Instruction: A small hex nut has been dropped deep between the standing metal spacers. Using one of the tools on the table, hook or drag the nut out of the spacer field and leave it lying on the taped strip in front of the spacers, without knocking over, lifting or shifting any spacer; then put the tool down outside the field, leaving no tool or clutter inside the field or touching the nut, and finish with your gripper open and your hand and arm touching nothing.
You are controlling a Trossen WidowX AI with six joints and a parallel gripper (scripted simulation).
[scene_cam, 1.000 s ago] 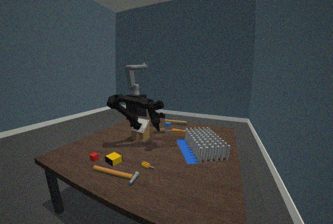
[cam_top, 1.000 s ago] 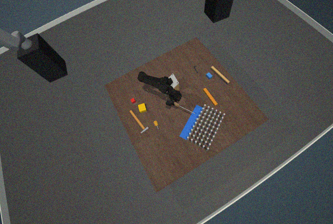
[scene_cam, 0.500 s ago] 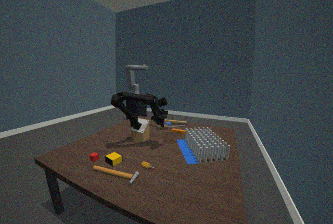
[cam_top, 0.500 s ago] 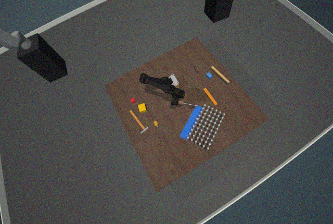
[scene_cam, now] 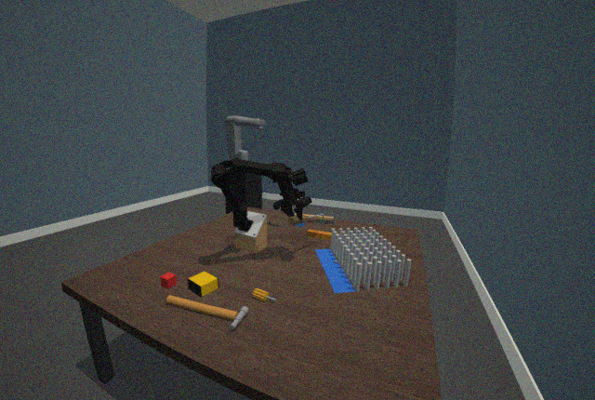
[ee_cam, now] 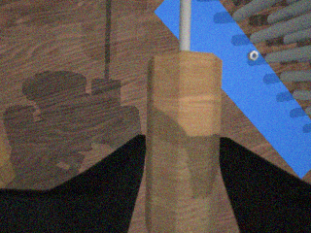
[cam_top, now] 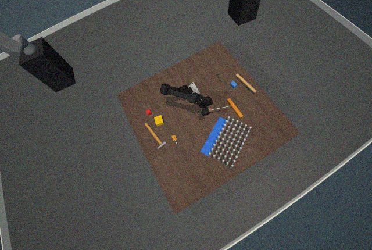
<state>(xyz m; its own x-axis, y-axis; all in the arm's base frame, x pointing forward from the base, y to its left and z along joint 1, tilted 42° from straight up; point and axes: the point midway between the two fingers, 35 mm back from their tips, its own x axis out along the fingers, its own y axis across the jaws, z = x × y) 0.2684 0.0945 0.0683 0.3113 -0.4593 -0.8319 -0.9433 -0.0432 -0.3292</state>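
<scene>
My gripper (cam_top: 208, 110) (scene_cam: 300, 217) (ee_cam: 181, 143) is shut on the wooden handle of a long tool (cam_top: 220, 108) (ee_cam: 185, 97). The tool is held above the table; its thin metal shaft points away from the fingers, and its far end is outside the wrist view. The small hex nut (ee_cam: 254, 55) lies on the blue taped strip (cam_top: 211, 137) (scene_cam: 333, 271) (ee_cam: 272, 116), near the edge beside the spacers. The metal spacers (cam_top: 232, 165) (scene_cam: 359, 277) (ee_cam: 282, 28) stand upright in rows behind the strip. The nut is too small to make out in the top and exterior views.
An orange bar (cam_top: 235, 107) (scene_cam: 319, 233) lies near the tool's far end. A blue cube (cam_top: 233, 84) and a wooden stick (cam_top: 246, 83) lie beyond. A hammer (cam_top: 153, 134) (scene_cam: 203, 308), yellow block (cam_top: 158, 120), red cube (cam_top: 148, 111) and small screwdriver (cam_top: 174, 137) lie opposite.
</scene>
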